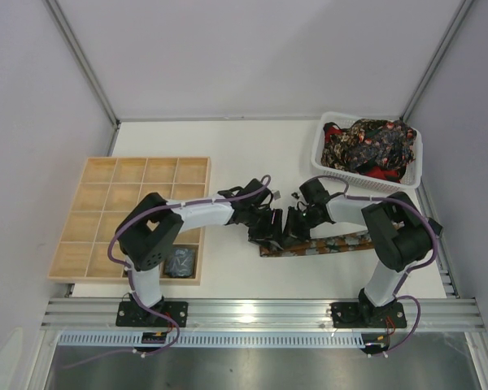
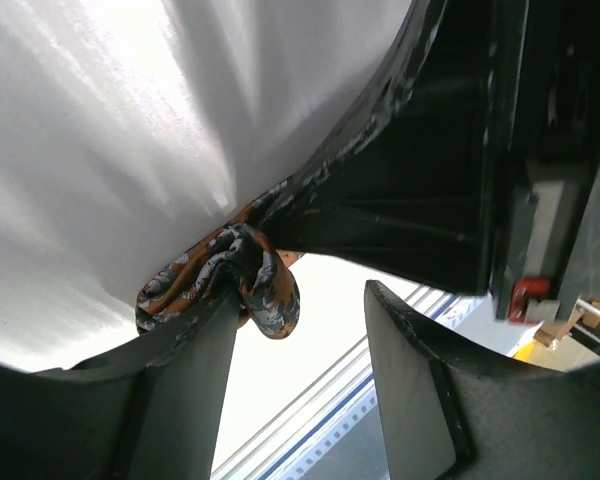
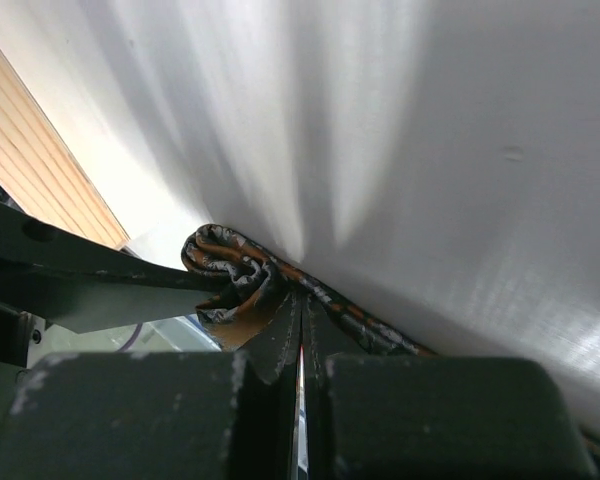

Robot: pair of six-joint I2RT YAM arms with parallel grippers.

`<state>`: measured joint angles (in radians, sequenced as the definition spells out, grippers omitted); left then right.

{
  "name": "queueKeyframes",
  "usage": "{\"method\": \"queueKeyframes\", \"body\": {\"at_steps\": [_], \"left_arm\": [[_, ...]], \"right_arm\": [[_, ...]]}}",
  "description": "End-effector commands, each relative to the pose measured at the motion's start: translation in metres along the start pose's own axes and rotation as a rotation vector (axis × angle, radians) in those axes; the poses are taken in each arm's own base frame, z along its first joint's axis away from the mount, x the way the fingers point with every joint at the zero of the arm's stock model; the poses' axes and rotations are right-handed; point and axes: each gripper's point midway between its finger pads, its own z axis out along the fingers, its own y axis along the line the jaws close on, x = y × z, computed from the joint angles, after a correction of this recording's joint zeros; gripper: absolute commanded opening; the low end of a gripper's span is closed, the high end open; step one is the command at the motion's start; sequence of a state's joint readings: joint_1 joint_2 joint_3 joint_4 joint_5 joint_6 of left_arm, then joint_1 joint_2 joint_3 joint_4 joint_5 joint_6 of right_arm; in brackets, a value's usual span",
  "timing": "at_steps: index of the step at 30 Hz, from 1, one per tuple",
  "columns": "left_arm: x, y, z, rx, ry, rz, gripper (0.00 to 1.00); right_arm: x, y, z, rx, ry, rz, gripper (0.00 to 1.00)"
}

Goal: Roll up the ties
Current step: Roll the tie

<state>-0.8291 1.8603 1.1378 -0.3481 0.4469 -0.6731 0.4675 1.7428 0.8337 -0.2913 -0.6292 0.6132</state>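
A brown patterned tie (image 1: 333, 243) lies flat across the table's near middle, its left end curled into a small roll (image 2: 225, 275). My left gripper (image 1: 267, 230) is open. In the left wrist view its left finger (image 2: 180, 390) touches the roll and the roll's end is in the gap between the fingers. My right gripper (image 1: 293, 226) stands right beside it. In the right wrist view it (image 3: 302, 308) is shut on the tie just behind the roll (image 3: 225, 262). A small dark coil (image 1: 180, 262) sits in a near cell of the wooden tray.
A pale wooden grid tray (image 1: 106, 203) lies at the left. A white mesh basket (image 1: 322, 148) with several more dark ties (image 1: 370, 145) stands at the back right. The two grippers are close together over the tie's left end.
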Motion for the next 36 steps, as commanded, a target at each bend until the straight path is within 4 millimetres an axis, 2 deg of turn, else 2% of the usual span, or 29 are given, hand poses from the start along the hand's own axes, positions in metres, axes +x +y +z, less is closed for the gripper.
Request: {"method": "queueKeyframes", "body": {"at_steps": [1,6,12,23,28,36], "left_arm": [[-0.001,0.004,0.003,0.000,-0.041,0.041,0.60],[-0.005,-0.001,-0.001,0.015,-0.058,0.052,0.59],[-0.010,-0.012,-0.005,0.052,-0.081,0.067,0.59],[-0.012,-0.025,-0.007,0.111,-0.085,0.081,0.61],[-0.013,-0.030,-0.007,0.131,-0.091,0.089,0.60],[-0.015,-0.033,-0.010,0.136,-0.105,0.101,0.61]], "right_arm": [[-0.011,0.015,-0.018,-0.029,-0.024,-0.020,0.00],[-0.014,0.022,-0.031,-0.046,-0.032,-0.028,0.00],[-0.010,0.021,-0.034,-0.057,-0.026,-0.019,0.00],[-0.007,0.032,-0.053,-0.125,-0.040,-0.041,0.00],[-0.001,0.041,-0.050,-0.209,0.009,-0.053,0.00],[0.001,0.043,-0.040,-0.266,0.073,-0.033,0.00]]}}
